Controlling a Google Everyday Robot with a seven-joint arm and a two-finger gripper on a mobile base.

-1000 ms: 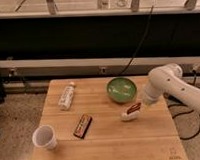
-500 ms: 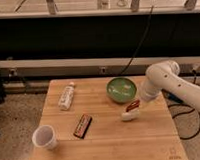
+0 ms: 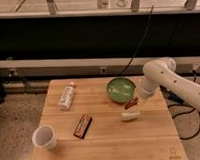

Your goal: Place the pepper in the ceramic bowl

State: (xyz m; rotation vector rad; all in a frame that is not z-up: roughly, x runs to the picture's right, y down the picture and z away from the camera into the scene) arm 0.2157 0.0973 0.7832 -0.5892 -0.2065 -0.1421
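The gripper (image 3: 135, 102) hangs well above the tabletop (image 3: 146, 137) with the one pepper (image 3: 131, 101) at its tip; whether it is clamped on the pepper I cannot tell. The pepper's long axis slants, its upper end aimed up-right, toward the arm. One green ceramic bowl (image 3: 121, 89) sits just up-left of the gripper, one white oblong piece (image 3: 129, 114) just below it, and one dark bar (image 3: 83, 126), one bottle (image 3: 66, 95) and one white cup (image 3: 45, 137) lie well off to its left.

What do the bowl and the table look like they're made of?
Bowl: probably glazed ceramic, green and glossy. Table: wood, with pale planks and visible grain lines. The gripper is just right of the bowl, at the pepper.
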